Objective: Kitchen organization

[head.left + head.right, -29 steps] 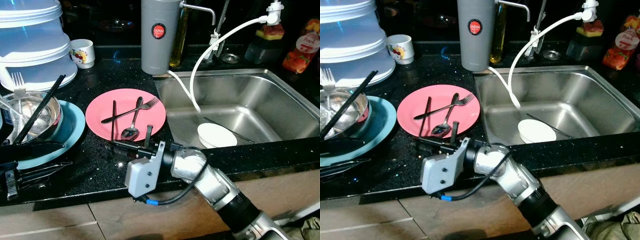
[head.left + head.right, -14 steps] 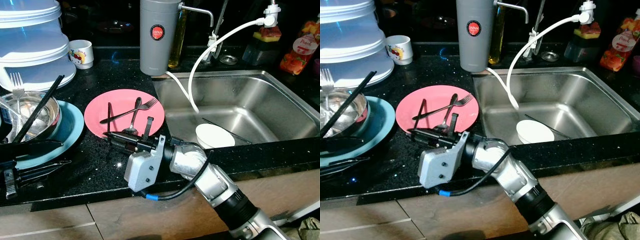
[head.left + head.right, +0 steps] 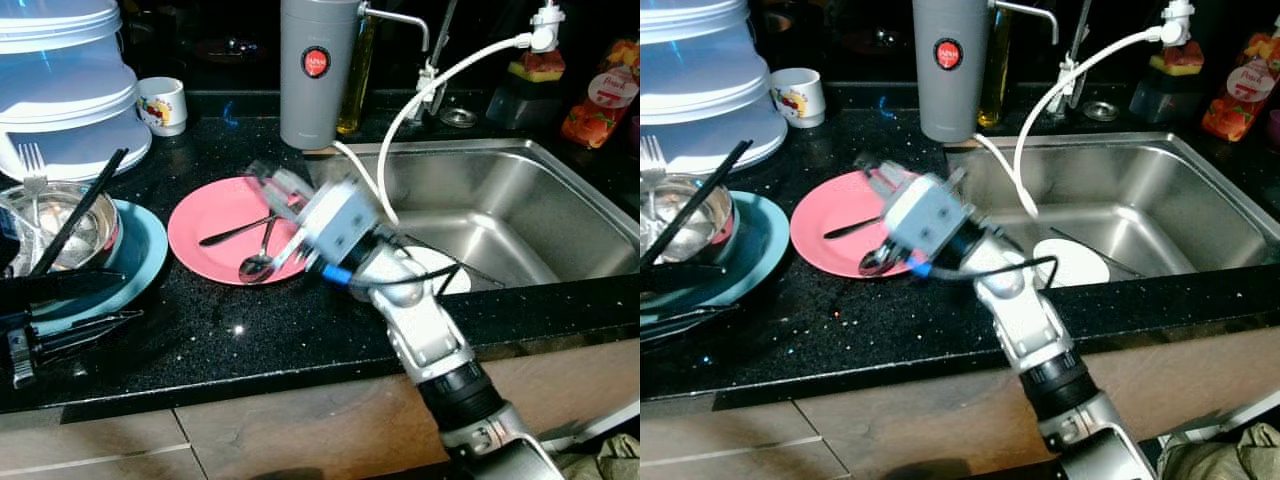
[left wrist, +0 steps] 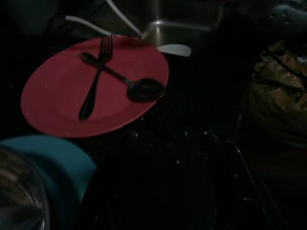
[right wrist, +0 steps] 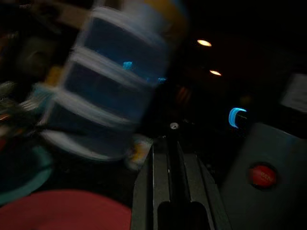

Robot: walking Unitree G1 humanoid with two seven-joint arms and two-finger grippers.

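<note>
The right end effector is raised over the right half of the round pink plate, near the middle of the left eye frame; it is smeared by motion there, but the right wrist view shows its two black fingers pressed together with a dark chopstick between them, so it is closed and holds the chopstick. Behind it the grey wrist housing and silver right arm run down to the lower right of the frame. On the pink plate lie a dark metal spoon and a dark metal fork, crossed over each other, the spoon's bowl toward the plate's near edge. The plate rests on the speckled black stone surface, just left of the stainless steel sink. In the sink sits a small white bowl, partly hidden by the arm, and a white hose curves down into the basin from the upper right. At the left edge of the frame a round teal plate carries a steel bowl with black chopsticks and a silver fork leaning in it. In the upper left stands a stacked white plastic container, with a small white printed cup beside it. A tall grey canister with a red round label stands at the top centre. The left end effector lies low at the lower left; I cannot tell how its fingers stand.
</note>
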